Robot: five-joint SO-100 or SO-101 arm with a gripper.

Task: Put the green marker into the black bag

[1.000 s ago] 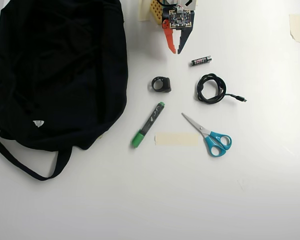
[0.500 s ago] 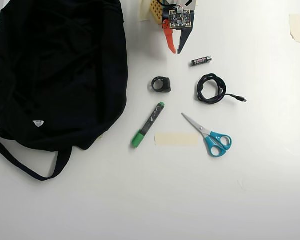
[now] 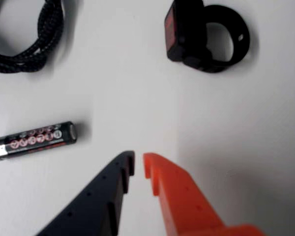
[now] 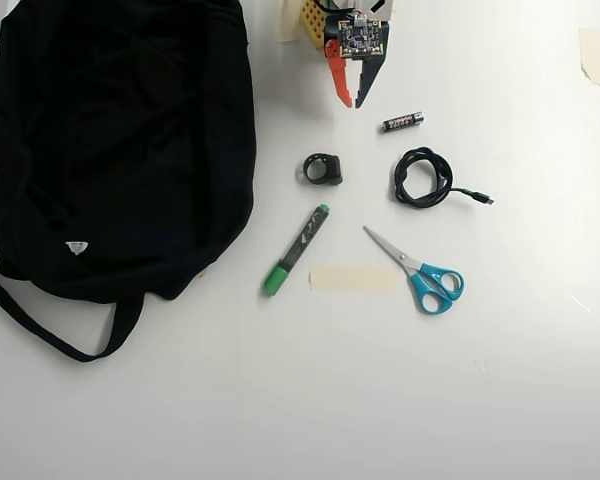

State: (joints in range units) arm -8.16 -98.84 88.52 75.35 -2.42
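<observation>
Nearly shut and empty, the gripper (image 4: 353,104) sits at the top of the overhead view, its orange and dark fingers pointing down with only a thin slit between the tips, which the wrist view (image 3: 138,164) shows over bare table. Well below it the marker (image 4: 296,250) lies aslant on the white table (image 4: 400,400), green cap toward the lower left, just right of the bag (image 4: 110,140) but not touching it. A black ring-shaped clip (image 4: 323,168) lies between gripper and marker. Right of the gripper is a battery (image 4: 403,121), then a coiled cable (image 4: 422,177). Tape (image 4: 352,278) lies just right of the cap, and blue-handled scissors (image 4: 420,272) lie beyond.
</observation>
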